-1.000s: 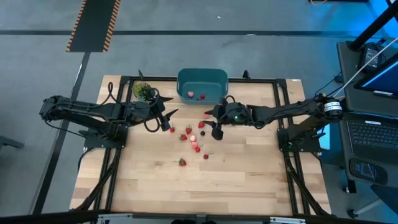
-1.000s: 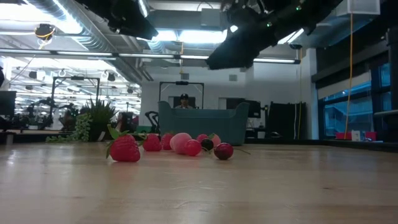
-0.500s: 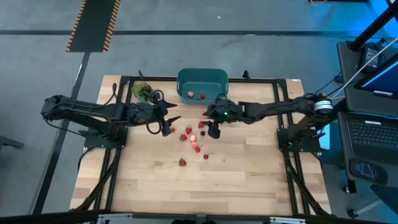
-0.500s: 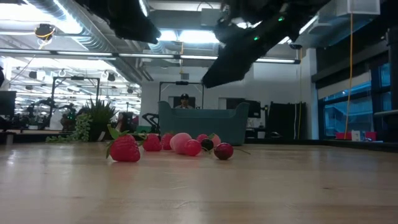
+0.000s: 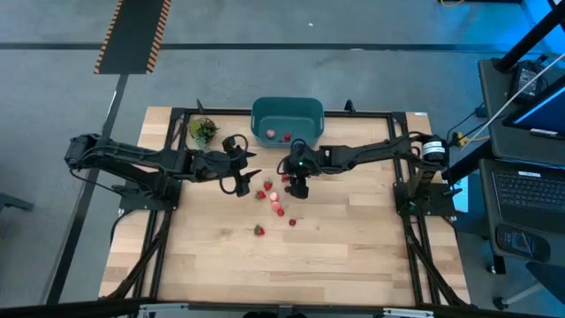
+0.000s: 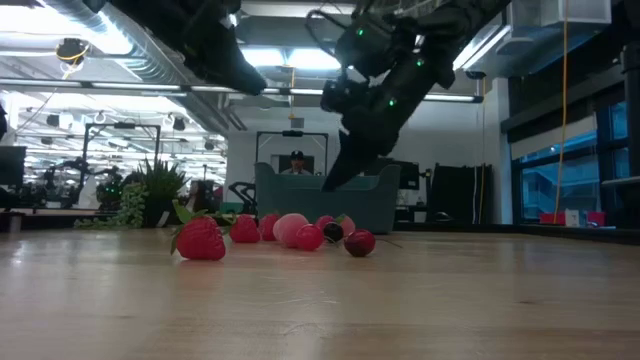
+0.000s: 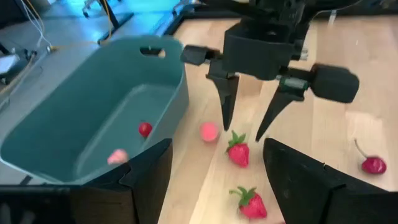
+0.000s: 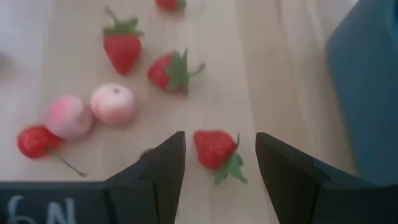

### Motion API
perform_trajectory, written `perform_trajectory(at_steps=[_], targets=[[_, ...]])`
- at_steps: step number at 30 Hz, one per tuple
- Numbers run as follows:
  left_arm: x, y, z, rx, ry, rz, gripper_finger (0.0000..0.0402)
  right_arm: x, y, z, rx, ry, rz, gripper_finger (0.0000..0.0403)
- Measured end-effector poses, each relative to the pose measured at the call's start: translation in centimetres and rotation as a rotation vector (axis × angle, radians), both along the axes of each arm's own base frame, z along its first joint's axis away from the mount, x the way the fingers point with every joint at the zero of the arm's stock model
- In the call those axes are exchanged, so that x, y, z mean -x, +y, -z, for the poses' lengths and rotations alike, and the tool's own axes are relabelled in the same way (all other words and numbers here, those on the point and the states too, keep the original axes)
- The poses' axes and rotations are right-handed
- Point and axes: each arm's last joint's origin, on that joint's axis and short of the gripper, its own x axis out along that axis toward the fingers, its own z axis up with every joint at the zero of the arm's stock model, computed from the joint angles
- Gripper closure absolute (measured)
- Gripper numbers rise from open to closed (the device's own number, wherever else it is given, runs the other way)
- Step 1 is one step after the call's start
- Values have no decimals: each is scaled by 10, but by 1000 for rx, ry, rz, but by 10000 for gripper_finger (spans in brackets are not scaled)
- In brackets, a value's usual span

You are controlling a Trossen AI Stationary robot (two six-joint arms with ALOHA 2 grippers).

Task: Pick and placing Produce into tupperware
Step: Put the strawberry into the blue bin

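Right gripper (image 8: 216,163) moved over strawberry (image 8: 216,150) | fingers apart | tupperware (image 7: 93,118): two pieces

The tub (image 5: 287,118) is teal-blue inside and out, with one red and one pale pink piece on its floor. The surface (image 5: 335,247) is pale blond wood in narrow strips, framed by black bars. The strawberries (image 8: 122,46) are bright red with green tops; two round pieces (image 8: 112,104) are pale pink, and a cherry (image 8: 33,140) is deep red on a thin dark stem. The leafy bunch (image 5: 202,131) is green. Both arms (image 5: 132,159) are black, with small green lights on the right one. The floor (image 5: 282,71) is grey, with a black-and-orange striped strip (image 5: 134,35).
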Motion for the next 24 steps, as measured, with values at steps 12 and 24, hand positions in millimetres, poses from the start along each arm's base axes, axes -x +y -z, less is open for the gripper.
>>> perform_trajectory(at_steps=[12, 24], targets=[[-26, -1, 39, 60, 113, -24, 157, -3, 0, 16, 5, 42, -19, 205], [-38, 1, 51, 143, 124, 69, 157, -4, 0, 15, 6, 36, -18, 205]])
